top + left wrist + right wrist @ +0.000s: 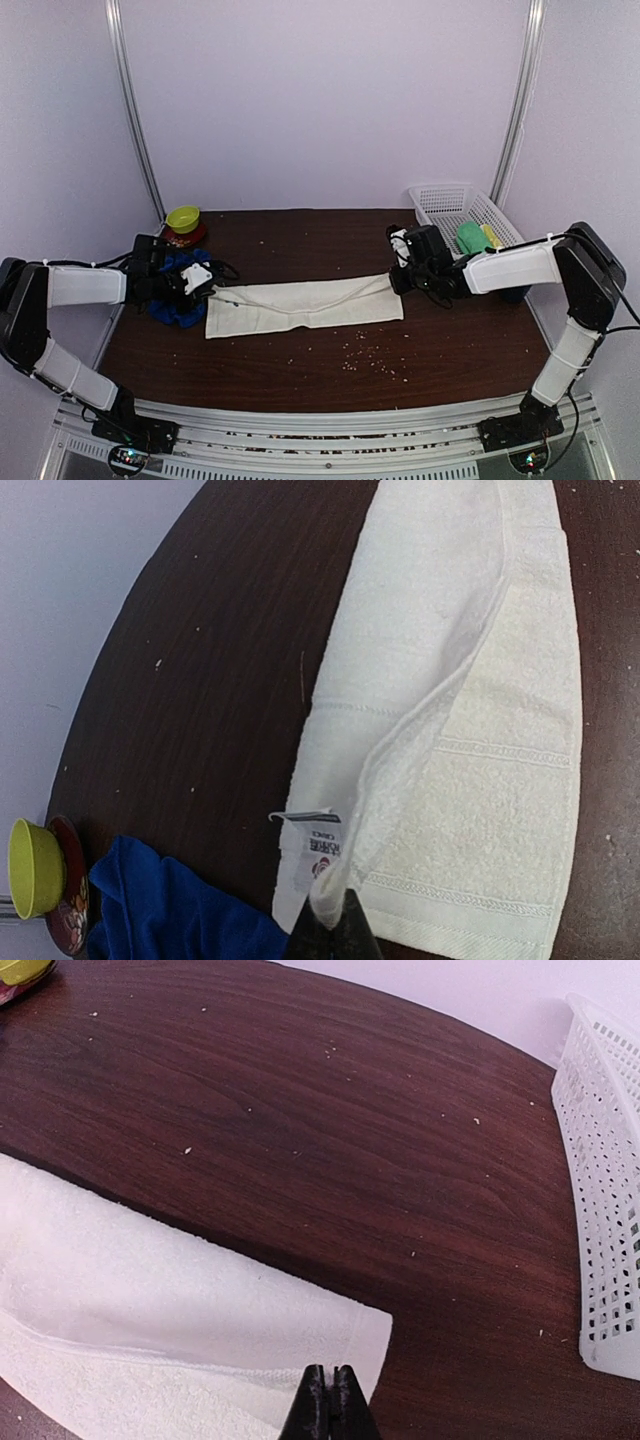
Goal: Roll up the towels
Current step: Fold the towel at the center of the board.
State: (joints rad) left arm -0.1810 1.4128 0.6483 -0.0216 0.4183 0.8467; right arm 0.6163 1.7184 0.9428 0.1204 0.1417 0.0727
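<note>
The cream-white towel (305,303) lies stretched left to right across the dark table, its long edge folded over lengthwise (440,710). My left gripper (335,918) is shut on the folded edge at the towel's left end, just beside its small label (320,845). At the towel's right end, my right gripper (330,1388) is shut on the edge near the corner (370,1340). The blue towel (172,305) sits crumpled under the left arm, left of the white one (170,910). In the top view the left gripper (213,288) and the right gripper (397,280) hold opposite ends.
A white mesh basket (465,215) stands at the back right with green and yellow items in it, close to the right arm (610,1210). A green bowl (183,218) rests on a red object at the back left. Crumbs (370,360) dot the table's front.
</note>
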